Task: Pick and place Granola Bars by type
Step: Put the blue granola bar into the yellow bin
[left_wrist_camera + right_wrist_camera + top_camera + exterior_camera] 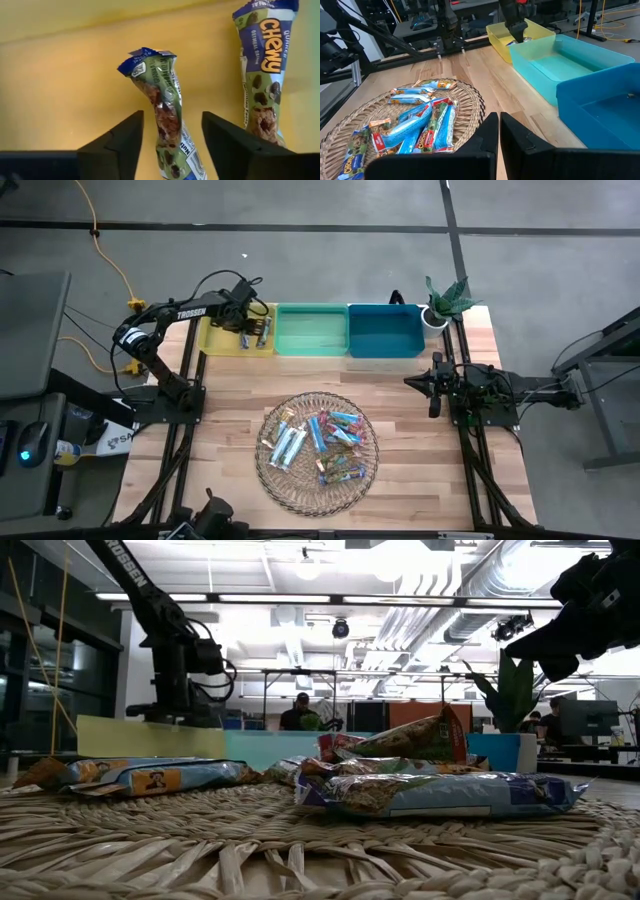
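From above, the left gripper (pixel 247 321) is hovering over the yellow bin (pixel 215 340) while Granola Bars (pixel 318 442) are lying in the wicker tray (pixel 272 476); its wrist view is showing spread fingers (pixel 117 145) around a green-blue bar (pixel 163 110), and the right gripper (pixel 498 131), fingers pressed together, is waiting at right.

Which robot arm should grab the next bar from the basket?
Probably the right. Its tool waits shut beside the wicker tray, nothing held. The left tool is open over the yellow bin, farther away.

Two dark jointed arms, white "TROSSEN" lettering on the left arm (pixel 190 314), black wedge-shaped fingers (pixel 115 145).
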Motion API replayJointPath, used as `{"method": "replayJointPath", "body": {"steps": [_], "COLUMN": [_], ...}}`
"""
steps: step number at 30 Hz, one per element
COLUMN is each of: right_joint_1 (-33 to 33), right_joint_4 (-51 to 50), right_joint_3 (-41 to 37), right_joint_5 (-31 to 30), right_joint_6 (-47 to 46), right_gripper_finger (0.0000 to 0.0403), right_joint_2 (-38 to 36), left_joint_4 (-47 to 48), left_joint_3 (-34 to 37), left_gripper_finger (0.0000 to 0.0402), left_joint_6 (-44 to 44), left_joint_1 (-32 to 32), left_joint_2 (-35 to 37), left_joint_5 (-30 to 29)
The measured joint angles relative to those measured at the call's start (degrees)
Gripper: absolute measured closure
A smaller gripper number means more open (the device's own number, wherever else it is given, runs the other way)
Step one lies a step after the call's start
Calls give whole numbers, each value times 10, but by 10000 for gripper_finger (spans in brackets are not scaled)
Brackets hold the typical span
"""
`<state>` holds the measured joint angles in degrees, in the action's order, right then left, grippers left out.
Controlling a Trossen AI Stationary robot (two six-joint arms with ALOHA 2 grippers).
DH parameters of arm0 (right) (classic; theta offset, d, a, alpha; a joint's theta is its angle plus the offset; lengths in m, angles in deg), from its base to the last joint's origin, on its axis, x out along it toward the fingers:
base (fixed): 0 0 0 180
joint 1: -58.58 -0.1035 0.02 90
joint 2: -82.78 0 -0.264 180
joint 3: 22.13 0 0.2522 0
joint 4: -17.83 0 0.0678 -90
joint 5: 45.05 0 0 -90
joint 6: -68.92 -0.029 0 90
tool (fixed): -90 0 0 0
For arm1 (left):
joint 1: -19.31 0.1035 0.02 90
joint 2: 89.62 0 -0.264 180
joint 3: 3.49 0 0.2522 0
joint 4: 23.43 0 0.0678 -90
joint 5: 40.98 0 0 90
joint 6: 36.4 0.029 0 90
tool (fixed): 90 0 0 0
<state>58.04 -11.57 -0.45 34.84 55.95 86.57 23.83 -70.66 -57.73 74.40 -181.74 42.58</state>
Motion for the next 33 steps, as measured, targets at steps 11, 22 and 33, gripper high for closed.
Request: {"method": "replayJointPath", "body": {"steps": [11, 22, 33], "right_joint_1": [0, 0, 0], "right_joint_4": [0, 0, 0], "right_joint_3": [0, 0, 0], "right_joint_5": [0, 0, 0], "right_joint_6": [0, 0, 0], "right_gripper_finger": [402, 402, 402], "right_joint_2": [0, 0, 0], "left_joint_4": [3, -17, -95], "left_joint_3": [-62, -67, -66], "left_gripper_finger": [166, 166, 166], "left_joint_6": [54, 113, 17], "left_joint_1": [-1, -69, -384], "left_joint_2": [81, 259, 330], "left_joint_5": [26, 311, 171]}}
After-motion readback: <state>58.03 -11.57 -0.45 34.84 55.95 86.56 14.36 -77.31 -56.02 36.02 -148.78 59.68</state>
